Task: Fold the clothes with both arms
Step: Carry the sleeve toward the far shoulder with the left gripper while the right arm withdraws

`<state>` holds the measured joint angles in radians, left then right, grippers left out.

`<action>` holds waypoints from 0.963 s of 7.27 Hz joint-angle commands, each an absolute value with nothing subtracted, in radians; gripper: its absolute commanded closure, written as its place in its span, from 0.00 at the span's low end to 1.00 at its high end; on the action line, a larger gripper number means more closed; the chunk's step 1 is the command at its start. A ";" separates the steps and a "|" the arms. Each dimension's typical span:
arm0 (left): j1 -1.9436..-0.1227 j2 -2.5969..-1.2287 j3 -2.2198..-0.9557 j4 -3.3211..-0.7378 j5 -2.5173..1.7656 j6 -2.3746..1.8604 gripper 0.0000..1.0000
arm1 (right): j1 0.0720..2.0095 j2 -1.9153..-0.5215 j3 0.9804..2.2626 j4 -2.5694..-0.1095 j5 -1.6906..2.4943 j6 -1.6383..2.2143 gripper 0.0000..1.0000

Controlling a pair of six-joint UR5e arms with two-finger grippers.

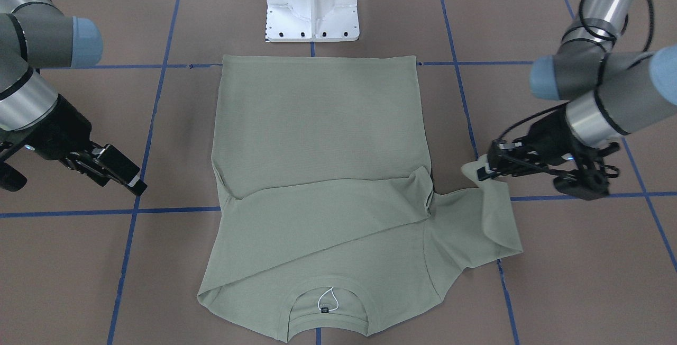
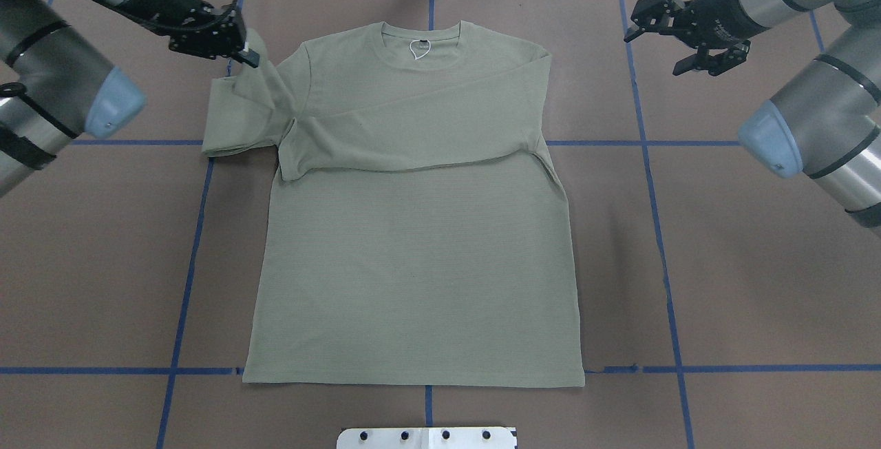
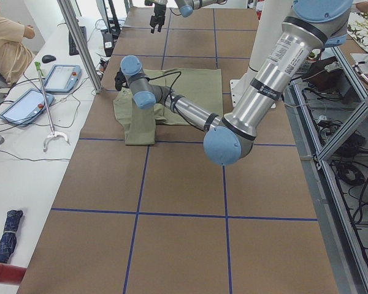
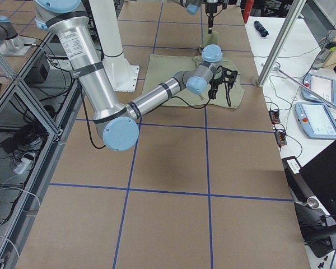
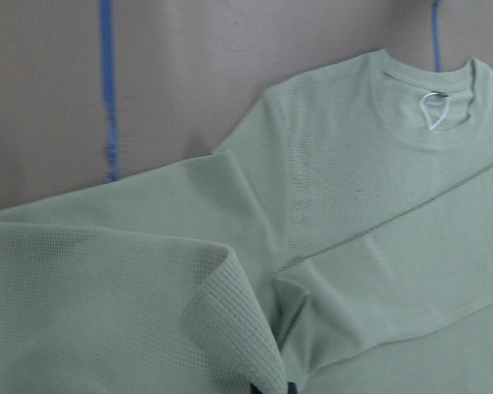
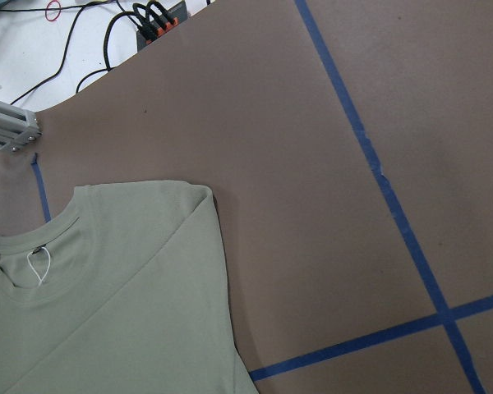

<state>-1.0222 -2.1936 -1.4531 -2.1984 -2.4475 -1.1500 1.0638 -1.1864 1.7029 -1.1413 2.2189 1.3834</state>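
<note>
The sage-green shirt (image 2: 413, 263) lies flat on the brown table, with its collar and white neck loop (image 2: 418, 48) at the far side from the robot. One sleeve is folded across the chest (image 2: 427, 132). The other sleeve (image 2: 237, 115) sticks out to the side, and its end is lifted off the table. My left gripper (image 2: 248, 56) is shut on that sleeve end (image 1: 478, 171). In the left wrist view the sleeve fabric (image 5: 107, 312) fills the lower left. My right gripper (image 2: 652, 49) hangs open and empty over bare table beside the folded shoulder (image 1: 132, 181).
The white pedestal base (image 1: 312, 11) stands just behind the shirt's hem. Blue tape lines (image 2: 661, 228) cross the table. A side table with teach pendants (image 3: 61, 76) and a seated person (image 3: 6, 43) runs along the far edge, with cables (image 6: 148, 16) beyond the collar.
</note>
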 commanded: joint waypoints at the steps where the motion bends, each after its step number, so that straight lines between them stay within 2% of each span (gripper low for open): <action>1: -0.883 -2.394 -1.392 -2.209 -2.241 -1.344 1.00 | 1.074 -1.256 1.761 -1.140 2.232 1.365 0.00; 3: -0.764 -2.569 -1.179 -2.352 -2.056 -1.492 1.00 | 1.074 -1.269 1.773 -1.140 2.232 1.365 0.00; 6: -0.646 -2.614 -1.045 -2.448 -1.873 -1.520 1.00 | 1.074 -1.267 1.767 -1.141 2.232 1.364 0.00; 7: -0.637 -2.612 -1.036 -2.462 -1.865 -1.520 1.00 | 1.074 -1.267 1.766 -1.141 2.232 1.364 0.00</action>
<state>-0.6587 -2.6029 -1.0653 -2.4412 -1.8934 -1.5178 1.0735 -1.2670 1.7672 -1.1412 2.2318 1.3639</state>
